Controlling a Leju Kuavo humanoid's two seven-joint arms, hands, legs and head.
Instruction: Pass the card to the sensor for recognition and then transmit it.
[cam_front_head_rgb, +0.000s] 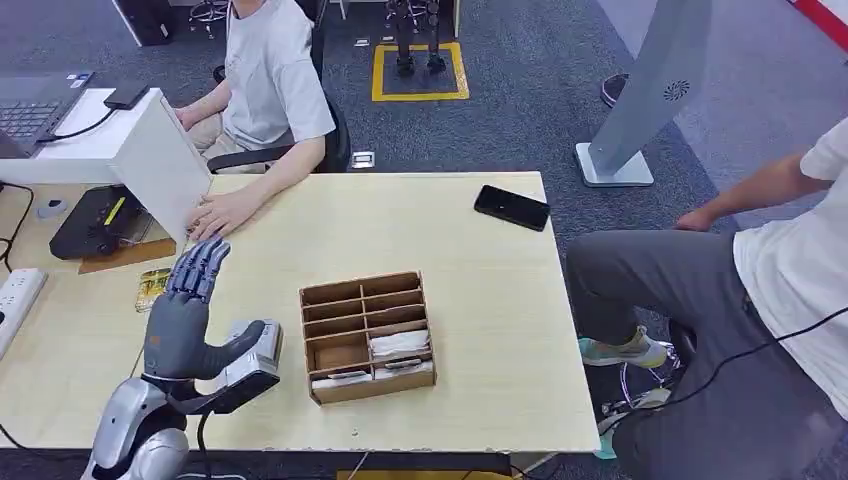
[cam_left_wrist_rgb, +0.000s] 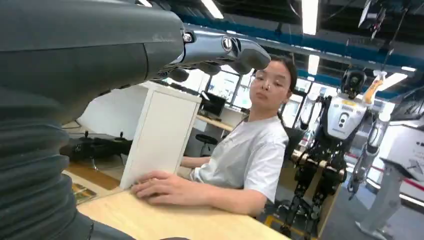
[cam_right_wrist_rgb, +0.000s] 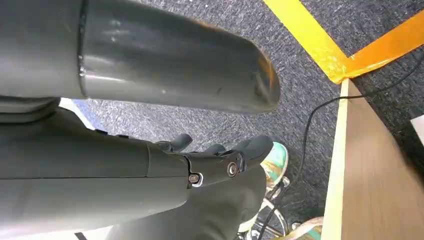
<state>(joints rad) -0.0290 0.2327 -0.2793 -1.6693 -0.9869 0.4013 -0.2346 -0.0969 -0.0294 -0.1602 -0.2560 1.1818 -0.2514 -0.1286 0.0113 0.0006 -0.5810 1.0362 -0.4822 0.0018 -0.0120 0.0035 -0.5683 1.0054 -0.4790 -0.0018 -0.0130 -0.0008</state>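
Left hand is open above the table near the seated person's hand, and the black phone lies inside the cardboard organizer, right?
Not quite. The left hand is open near the person's hand, but the black phone lies on the bare table near its far right corner, apart from the cardboard organizer. The head view shows it.

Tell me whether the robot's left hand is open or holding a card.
Open. The left robot hand hovers over the table with fingers extended and apart, thumb out, nothing in it.

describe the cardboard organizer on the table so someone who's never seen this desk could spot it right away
On the light wooden table, look near the front edge, just right of the robot's raised left hand. The cardboard organizer is a brown open-topped box split into small compartments, some holding white cards; the only other thing nearby on that side is a flat black phone.
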